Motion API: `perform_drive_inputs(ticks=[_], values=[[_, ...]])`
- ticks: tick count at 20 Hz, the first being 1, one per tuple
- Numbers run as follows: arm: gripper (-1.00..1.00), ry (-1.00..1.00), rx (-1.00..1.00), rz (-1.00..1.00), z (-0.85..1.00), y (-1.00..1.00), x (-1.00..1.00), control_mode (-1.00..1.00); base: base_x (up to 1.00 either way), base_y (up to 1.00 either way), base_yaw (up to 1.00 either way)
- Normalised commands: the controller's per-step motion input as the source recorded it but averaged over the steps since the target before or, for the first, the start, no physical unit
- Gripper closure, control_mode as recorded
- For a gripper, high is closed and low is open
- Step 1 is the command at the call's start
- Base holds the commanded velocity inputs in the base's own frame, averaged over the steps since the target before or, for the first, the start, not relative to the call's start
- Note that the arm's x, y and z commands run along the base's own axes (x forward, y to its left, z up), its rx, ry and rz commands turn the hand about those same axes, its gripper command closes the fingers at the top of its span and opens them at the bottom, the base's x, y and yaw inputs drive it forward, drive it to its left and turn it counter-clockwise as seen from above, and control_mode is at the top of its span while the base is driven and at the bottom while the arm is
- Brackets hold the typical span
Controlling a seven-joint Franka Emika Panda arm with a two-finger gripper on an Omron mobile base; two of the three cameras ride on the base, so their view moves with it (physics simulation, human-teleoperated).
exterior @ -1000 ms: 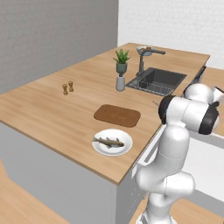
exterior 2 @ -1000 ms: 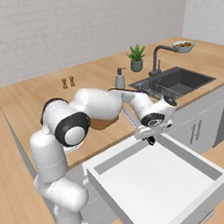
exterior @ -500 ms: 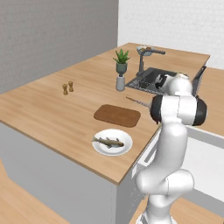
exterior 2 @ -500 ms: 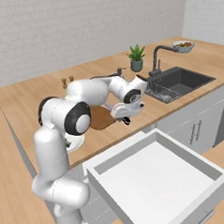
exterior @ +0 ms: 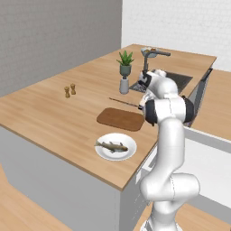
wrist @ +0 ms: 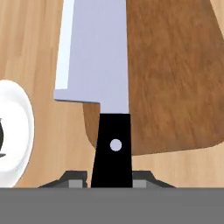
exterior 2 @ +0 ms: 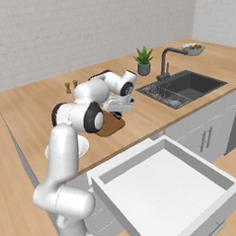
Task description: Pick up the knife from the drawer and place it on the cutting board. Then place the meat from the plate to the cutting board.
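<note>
Gripper (wrist: 112, 180) clamped on the black handle of the knife (wrist: 98, 57), blade running toward 12 o'clock in the hand view. Held above the counter, not yet set down. Beneath the blade: cutting board (wrist: 175, 83) filling the 1 to 4 o'clock part of that view, blade lying along its left edge, partly over bare countertop. Plate (wrist: 13, 135) rim at 9 o'clock, just beside the board. From the left base view: knife (exterior: 125, 103) seen as a thin dark line hovering over the far edge of the cutting board (exterior: 121, 119); plate (exterior: 116, 146) at 6 o'clock from the board, meat (exterior: 111, 145) lying on it. Drawer (exterior 2: 163, 186) pulled out, inside bare. Step in hand, by judgement: carrying knife to board; next move calls for shifting toward the board's middle, lowering, then releasing. Fingertips mostly cut off at the bottom edge; height above board hard to judge; gripper (exterior 2: 120, 104) small and blurred in right base view.
</note>
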Motion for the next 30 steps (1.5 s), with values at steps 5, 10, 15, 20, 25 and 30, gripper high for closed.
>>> perform_drive_inputs(ticks=[5,10,15,20,25,30], values=[[1.00,0.00,-0.02,0.00,-0.43,0.60,0.51,-1.00,0.00,0.00,0.00],[1.00,-0.11,-0.06,0.00,-0.67,0.34,0.28,-1.00,0.00,0.00,0.00],[-1.00,-0.19,-0.06,0.00,-0.30,0.02,0.05,-1.00,0.00,0.00,0.00],[-1.00,-0.30,0.00,0.00,0.03,0.00,-0.22,-1.00,0.00,0.00,0.00],[-1.00,-0.34,-0.01,0.00,0.05,0.06,-0.91,-1.00,0.00,0.00,0.00],[-1.00,-0.15,-0.01,0.00,0.44,0.33,-0.98,-1.00,0.00,0.00,0.00]])
